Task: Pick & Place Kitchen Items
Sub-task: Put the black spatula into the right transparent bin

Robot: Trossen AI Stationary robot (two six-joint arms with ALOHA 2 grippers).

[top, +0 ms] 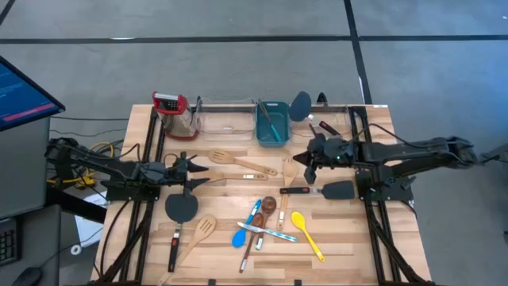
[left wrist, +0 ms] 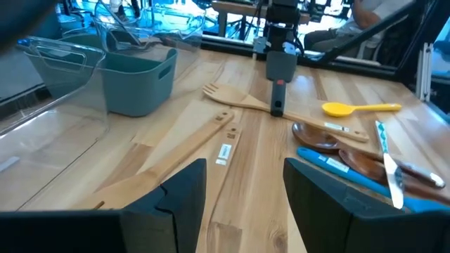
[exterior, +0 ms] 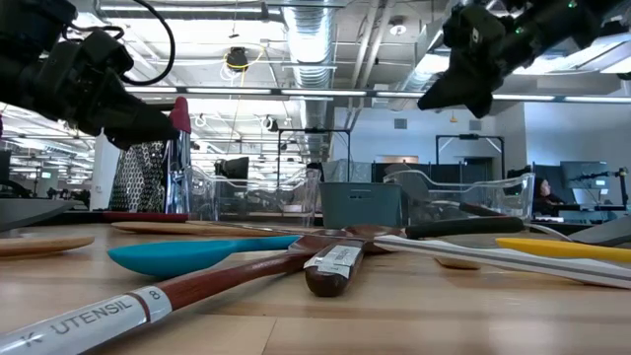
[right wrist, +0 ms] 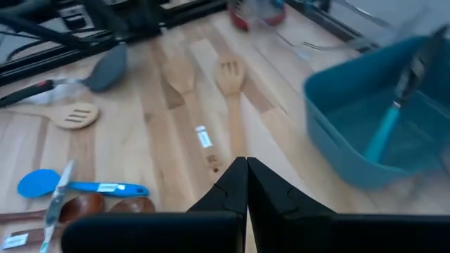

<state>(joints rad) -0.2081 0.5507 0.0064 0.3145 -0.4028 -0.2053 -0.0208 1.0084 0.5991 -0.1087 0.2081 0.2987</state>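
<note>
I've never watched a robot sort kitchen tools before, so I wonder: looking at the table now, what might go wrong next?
Two risks, as guesses. The brown wooden spoons, blue plastic spoon and a thin silvery utensil lie crossed in a pile, so lifting one could drag its neighbours. The right gripper hangs shut above the table near the teal rectangular tub; a low swing might knock it. The left gripper waits open.
</note>
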